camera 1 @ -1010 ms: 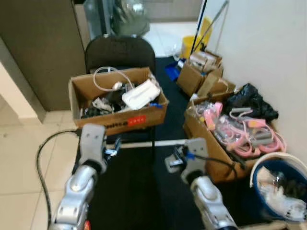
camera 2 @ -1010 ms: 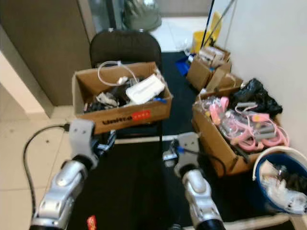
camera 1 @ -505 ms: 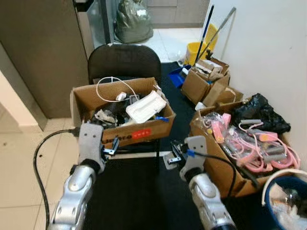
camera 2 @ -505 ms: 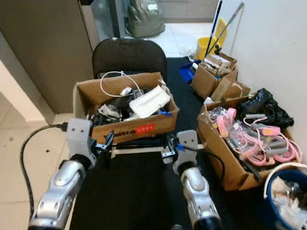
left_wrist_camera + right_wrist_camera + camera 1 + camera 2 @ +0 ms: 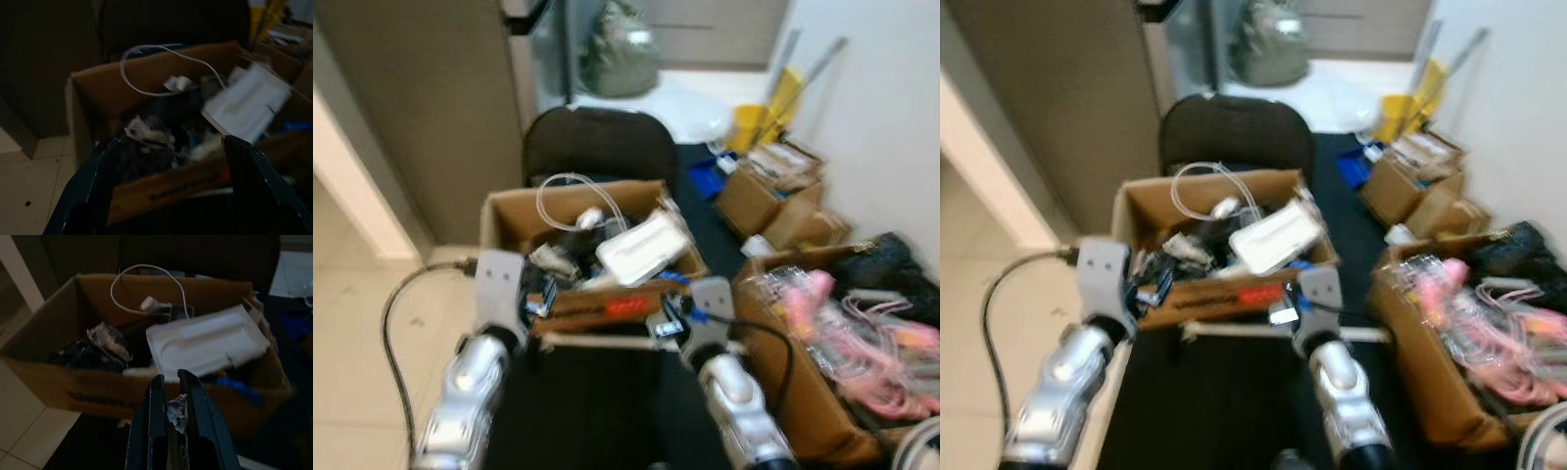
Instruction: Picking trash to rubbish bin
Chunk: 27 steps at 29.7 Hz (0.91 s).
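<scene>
Right gripper pinches crumpled trash (fingers nearly closed); left gripper spread before the cardboard box.

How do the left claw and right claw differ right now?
The left claw is spread wide with nothing between its fingers; the right claw is pinched nearly shut on a crumpled scrap. The left claw sits before the cardboard box's left part, the right before its right part. Both are raised just in front of that box.
</scene>
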### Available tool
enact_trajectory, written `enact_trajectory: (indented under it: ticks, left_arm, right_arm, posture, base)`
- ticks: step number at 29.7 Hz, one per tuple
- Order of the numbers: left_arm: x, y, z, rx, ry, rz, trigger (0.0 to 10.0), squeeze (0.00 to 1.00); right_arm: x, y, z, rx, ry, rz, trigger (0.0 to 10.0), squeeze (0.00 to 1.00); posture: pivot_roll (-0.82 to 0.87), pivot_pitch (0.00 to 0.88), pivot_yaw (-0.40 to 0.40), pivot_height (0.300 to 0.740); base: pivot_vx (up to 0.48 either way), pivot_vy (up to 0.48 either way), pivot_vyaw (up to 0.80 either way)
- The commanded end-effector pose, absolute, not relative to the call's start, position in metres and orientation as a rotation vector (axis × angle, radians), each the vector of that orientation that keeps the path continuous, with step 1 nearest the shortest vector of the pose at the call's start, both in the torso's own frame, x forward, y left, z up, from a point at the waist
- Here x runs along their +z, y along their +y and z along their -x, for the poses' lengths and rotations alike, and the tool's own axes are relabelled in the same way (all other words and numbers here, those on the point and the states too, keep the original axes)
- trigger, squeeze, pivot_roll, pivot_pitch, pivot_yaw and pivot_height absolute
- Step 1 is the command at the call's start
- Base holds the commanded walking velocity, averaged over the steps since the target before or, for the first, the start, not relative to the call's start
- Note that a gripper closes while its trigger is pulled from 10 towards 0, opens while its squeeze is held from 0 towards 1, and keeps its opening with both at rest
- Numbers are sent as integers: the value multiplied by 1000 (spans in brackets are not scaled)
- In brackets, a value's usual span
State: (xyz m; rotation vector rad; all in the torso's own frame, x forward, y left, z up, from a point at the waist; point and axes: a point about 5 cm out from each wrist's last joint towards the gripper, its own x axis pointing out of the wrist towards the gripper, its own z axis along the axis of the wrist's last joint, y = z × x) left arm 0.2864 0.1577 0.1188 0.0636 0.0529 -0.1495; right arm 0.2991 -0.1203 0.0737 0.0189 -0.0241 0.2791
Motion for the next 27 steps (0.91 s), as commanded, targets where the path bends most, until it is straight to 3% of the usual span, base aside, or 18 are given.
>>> enact_trajectory:
  ticks: [1,27]
  left_arm:
    - [118,159,-285,-150,58,-66,10000,0]
    - [117,160,-284,-149,61,-64,10000,0]
  right_arm:
    - [73,-120,-297,276,-28,-48,10000,0]
    - [75,-123,-301,273,-35,-43,10000,0]
  posture:
    - [39,113,-27,740]
    - [40,118,-28,740]
  base:
    - [364,0,0]
    - [366,0,0]
